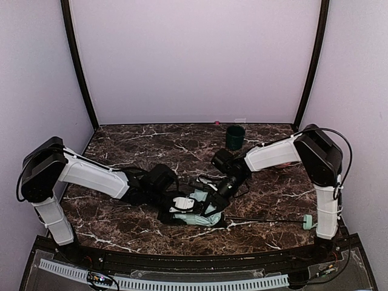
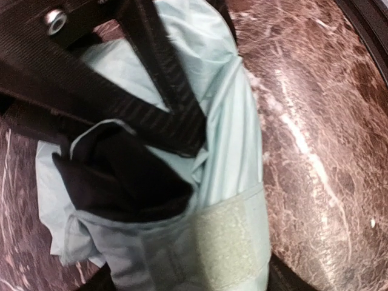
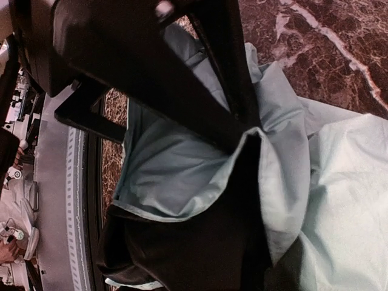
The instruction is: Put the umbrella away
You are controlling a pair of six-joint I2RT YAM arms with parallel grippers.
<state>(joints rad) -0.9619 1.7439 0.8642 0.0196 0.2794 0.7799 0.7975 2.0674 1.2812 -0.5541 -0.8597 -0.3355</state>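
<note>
Umbrella of pale mint-green fabric with a black underside (image 1: 197, 213) is found bunched low on the dark brown marbled worktop (image 1: 121, 145), near its front edge and between the two arms. Its canopy is gathered but not yet wrapped tight.

From the left, the white-and-black left arm (image 1: 91, 173) is laid low across the worktop, so that the left jaws are set at the bundle's left end. In the left wrist view a black ribbed finger (image 2: 173, 109) is seen lying over the mint folds, with a black pleat tucked beneath. Whether these jaws are spread or gripping cannot be told. Just below them the pale hook-and-loop closure strap (image 2: 230, 242) is exposed on the outside of the roll, presumably so that it can be reached for fastening once the folds are tamed.

At the bundle's right side the right jaws, extended from the white right arm (image 1: 270, 154), are part-open and opening at a fold of canopy. Mint cloth and black lining are seen to meet at the tip of a black finger (image 3: 233, 91).

Behind, a dark green cup (image 1: 235, 136) is set well apart, by the back wall. Further right, the thin black shaft (image 1: 267, 220) is stretched flat along the worktop and ends in the small mint handle (image 1: 308, 222) beside the right arm's base. The umbrella is thus judged not yet collapsed.
</note>
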